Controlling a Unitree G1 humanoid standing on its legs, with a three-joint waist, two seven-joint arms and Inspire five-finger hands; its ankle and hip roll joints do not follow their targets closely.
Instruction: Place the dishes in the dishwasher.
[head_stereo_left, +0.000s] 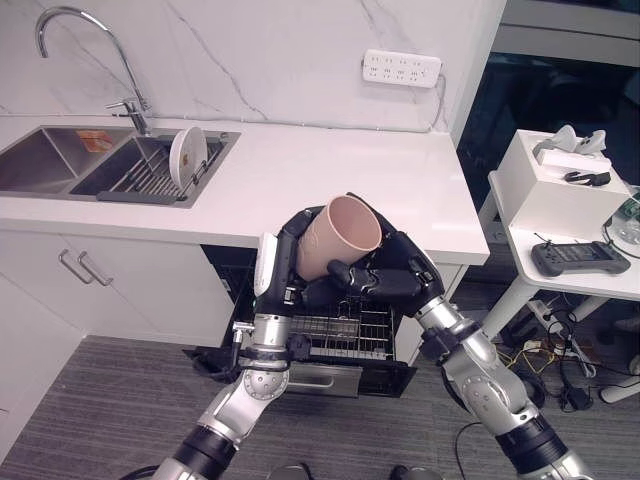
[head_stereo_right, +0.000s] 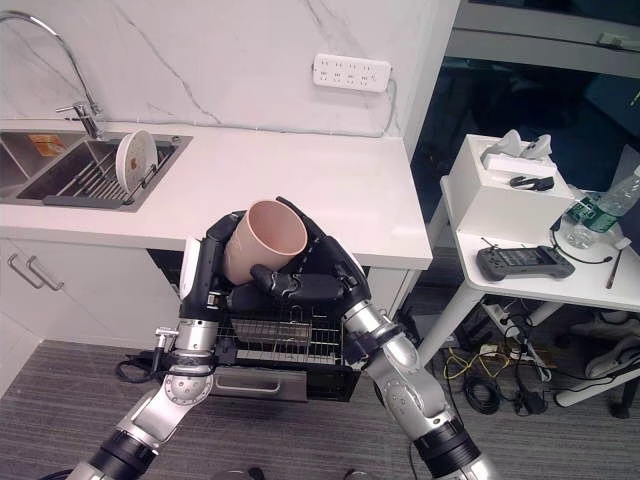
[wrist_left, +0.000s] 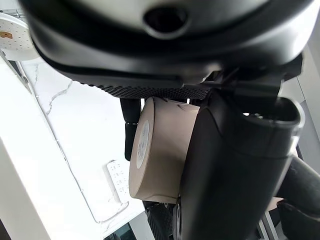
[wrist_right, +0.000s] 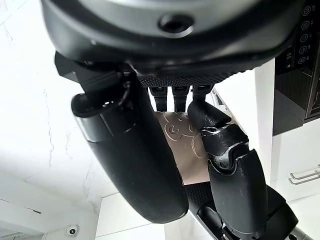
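Pink cup held in both hands above the open dishwasher.

A white plate (head_stereo_left: 187, 157) stands on edge in the sink rack (head_stereo_left: 150, 178). The left hand (head_stereo_left: 282, 262) and right hand (head_stereo_left: 385, 272) curl around the cup (head_stereo_left: 338, 236), probably a handover; the dishwasher rack (head_stereo_left: 340, 335) below looks empty, though partly hidden.

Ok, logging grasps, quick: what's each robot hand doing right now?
Left robot hand: shut on the pink cup.
Right robot hand: open around the same pink cup.
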